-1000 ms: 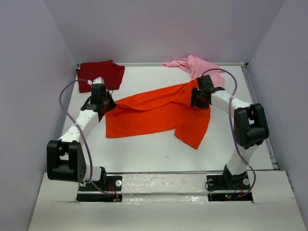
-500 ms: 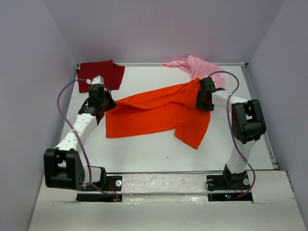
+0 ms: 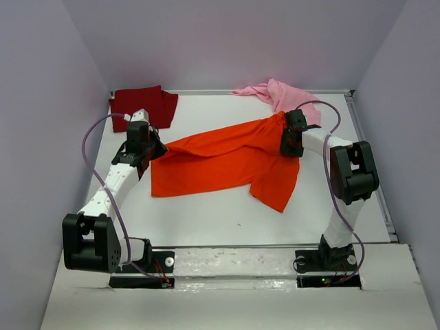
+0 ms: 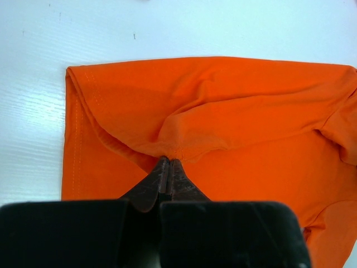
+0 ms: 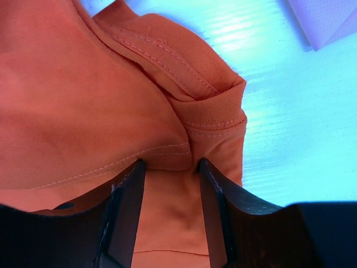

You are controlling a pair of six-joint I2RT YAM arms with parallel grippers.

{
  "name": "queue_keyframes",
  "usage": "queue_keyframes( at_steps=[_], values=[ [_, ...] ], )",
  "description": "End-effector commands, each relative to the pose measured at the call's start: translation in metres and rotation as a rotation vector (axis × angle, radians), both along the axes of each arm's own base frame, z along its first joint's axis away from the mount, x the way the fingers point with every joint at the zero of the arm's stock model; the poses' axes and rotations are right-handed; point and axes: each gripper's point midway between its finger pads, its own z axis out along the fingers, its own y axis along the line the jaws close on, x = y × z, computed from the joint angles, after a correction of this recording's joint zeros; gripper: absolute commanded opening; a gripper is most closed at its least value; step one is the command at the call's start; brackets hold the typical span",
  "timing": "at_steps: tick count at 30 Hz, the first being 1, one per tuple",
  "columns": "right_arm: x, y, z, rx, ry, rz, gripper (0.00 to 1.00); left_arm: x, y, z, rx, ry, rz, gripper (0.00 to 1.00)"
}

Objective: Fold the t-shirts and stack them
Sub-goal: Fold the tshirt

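Overhead, pink t-shirt (image 3: 282,93) partly behind right pincer (image 3: 283,143), orange t-shirt (image 3: 220,161) spread out beneath it

2 arms of white links and black joint blocks: left arm (image 3: 113,180) at lower left of the frame, right arm (image 3: 349,175) at lower right. Along each, 1 thin lilac cable (image 3: 88,148) in a wide loop. Black base plates (image 3: 130,280) at the bottom. Left gripper (image 4: 169,162) with brown, worn fingers (image 4: 159,184); right gripper (image 5: 170,163) with black fingers (image 5: 127,206).
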Motion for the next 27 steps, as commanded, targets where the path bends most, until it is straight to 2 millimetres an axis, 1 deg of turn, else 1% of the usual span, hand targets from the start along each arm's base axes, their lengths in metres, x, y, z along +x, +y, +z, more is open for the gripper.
queue_keyframes(
  at_steps=[1,4,11,22,27],
  values=[
    [0.012,0.005,0.008,0.031,-0.027,0.012,0.49,0.001,-0.003,0.013,0.004,-0.052,-0.023,0.0],
    [0.012,0.009,0.01,0.051,-0.026,0.027,0.49,0.0,-0.003,0.012,0.004,-0.053,-0.023,0.0],
    [0.012,0.016,0.021,0.086,-0.034,0.054,0.5,0.0,-0.003,0.014,0.003,-0.058,-0.023,0.0],
    [0.013,0.023,0.031,0.115,-0.046,0.079,0.51,-0.001,-0.003,0.014,0.005,-0.061,-0.025,0.0],
    [0.012,0.016,0.033,0.084,-0.048,0.069,0.51,-0.001,-0.003,0.013,0.004,-0.061,-0.026,0.0]
  ],
)
